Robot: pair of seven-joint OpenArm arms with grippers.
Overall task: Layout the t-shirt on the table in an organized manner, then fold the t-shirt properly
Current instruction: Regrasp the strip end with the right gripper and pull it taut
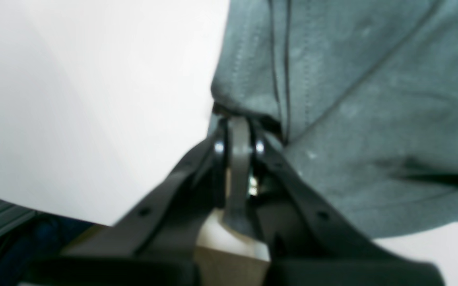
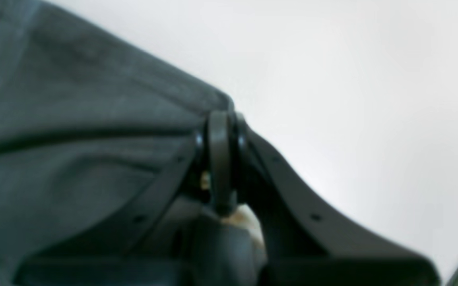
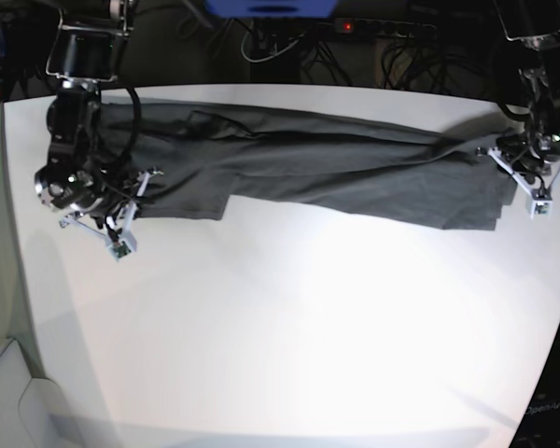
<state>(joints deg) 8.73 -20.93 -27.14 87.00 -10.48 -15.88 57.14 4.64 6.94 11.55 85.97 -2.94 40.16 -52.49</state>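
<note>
White table point(image 3: 289, 317) holds the t-shirt point(image 3: 317, 168), stretched between left gripper point(image 3: 515, 154) at 3 o'clock and right gripper point(image 3: 121, 187) at 9, both pinching its ends.

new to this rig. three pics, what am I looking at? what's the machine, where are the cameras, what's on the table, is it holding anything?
It is a robot with two arms working over a white table. The base view looks down on the whole scene from above. The other two pictures come from cameras on the wrists, each looking along its own gripper.

One thing lies on the table: a dark grey t-shirt, stretched in a long band across the far side.

In the base view the right gripper is on the picture's left, and the left gripper on the picture's right. Each is at one end of the shirt. The wrist views show both shut on an edge of the cloth: left, right.
</note>
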